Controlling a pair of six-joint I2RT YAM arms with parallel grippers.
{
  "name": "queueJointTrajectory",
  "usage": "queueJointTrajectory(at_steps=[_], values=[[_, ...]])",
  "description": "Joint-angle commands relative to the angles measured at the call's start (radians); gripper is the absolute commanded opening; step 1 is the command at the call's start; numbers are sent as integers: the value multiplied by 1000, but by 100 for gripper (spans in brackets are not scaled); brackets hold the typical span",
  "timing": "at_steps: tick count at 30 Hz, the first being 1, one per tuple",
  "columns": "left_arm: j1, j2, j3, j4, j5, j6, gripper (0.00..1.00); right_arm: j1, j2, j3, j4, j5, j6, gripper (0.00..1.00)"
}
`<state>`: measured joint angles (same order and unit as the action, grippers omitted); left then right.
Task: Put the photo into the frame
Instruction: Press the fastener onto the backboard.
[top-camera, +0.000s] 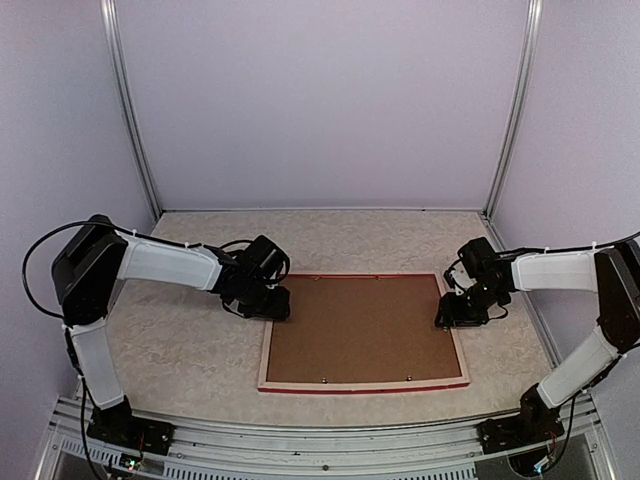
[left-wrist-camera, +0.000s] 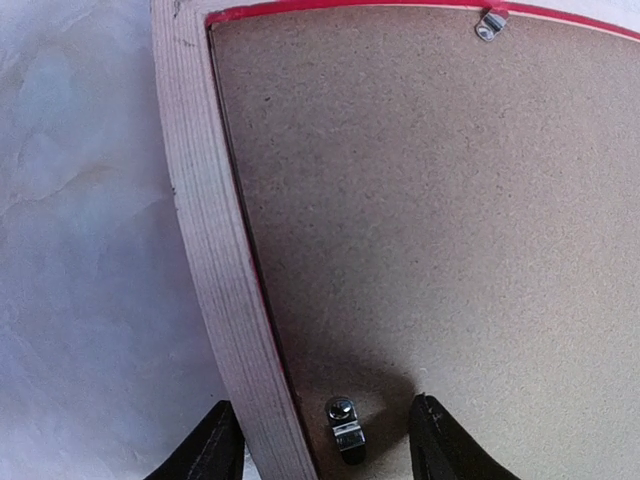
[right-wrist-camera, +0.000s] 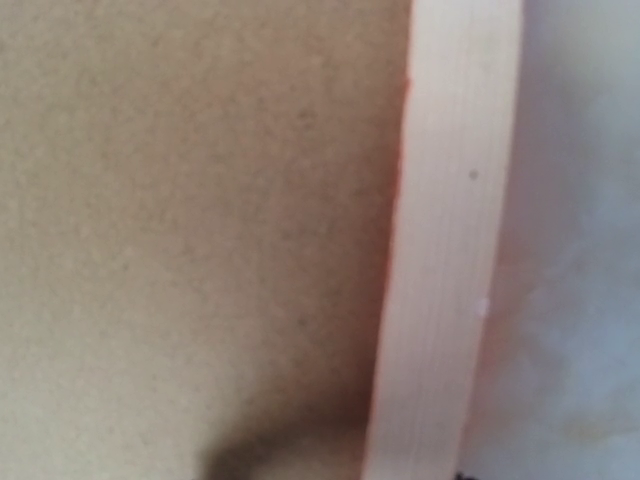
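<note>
Frame (top-camera: 265, 352) lay face down on the table (top-camera: 180, 340), centre, long sides running left-right, red edge showing along the near side. Brown backing board (top-camera: 360, 330) sat inside it, filling the recess.

Left gripper (top-camera: 272, 308) was down at the frame's far-left corner. Left wrist view: jaws apart, straddling the pale wood rail (left-wrist-camera: 215, 250). One finger (left-wrist-camera: 205, 452) was on the table side (left-wrist-camera: 80, 250), the other (left-wrist-camera: 445, 452) over the backing board (left-wrist-camera: 430, 200). A metal clip (left-wrist-camera: 345, 430) sat between them, just inside the rail. There was a visible gap only on the board side, nothing pinched. A second clip (left-wrist-camera: 490, 22) was at the board's opposite edge.

Right gripper (top-camera: 455, 315) was at the right rail, near the far-right corner, low on it. Right wrist view was blurred: only board (right-wrist-camera: 180, 200), rail (right-wrist-camera: 450, 200) and table (right-wrist-camera: 580, 300), no fingers visible. Couldn't tell its jaw state or whether it was touching.
</note>
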<state>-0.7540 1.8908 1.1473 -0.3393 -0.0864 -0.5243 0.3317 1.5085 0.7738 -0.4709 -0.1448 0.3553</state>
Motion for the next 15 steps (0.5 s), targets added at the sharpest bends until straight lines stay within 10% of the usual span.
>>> queueJointTrajectory(at_steps=[1,15], values=[[13,4,-9,-17,-5,19,54,15,15,10,24,-38,-13,52],[35,-60,-93,18,17,12,37,15,12,10,13,-26,-19,51]])
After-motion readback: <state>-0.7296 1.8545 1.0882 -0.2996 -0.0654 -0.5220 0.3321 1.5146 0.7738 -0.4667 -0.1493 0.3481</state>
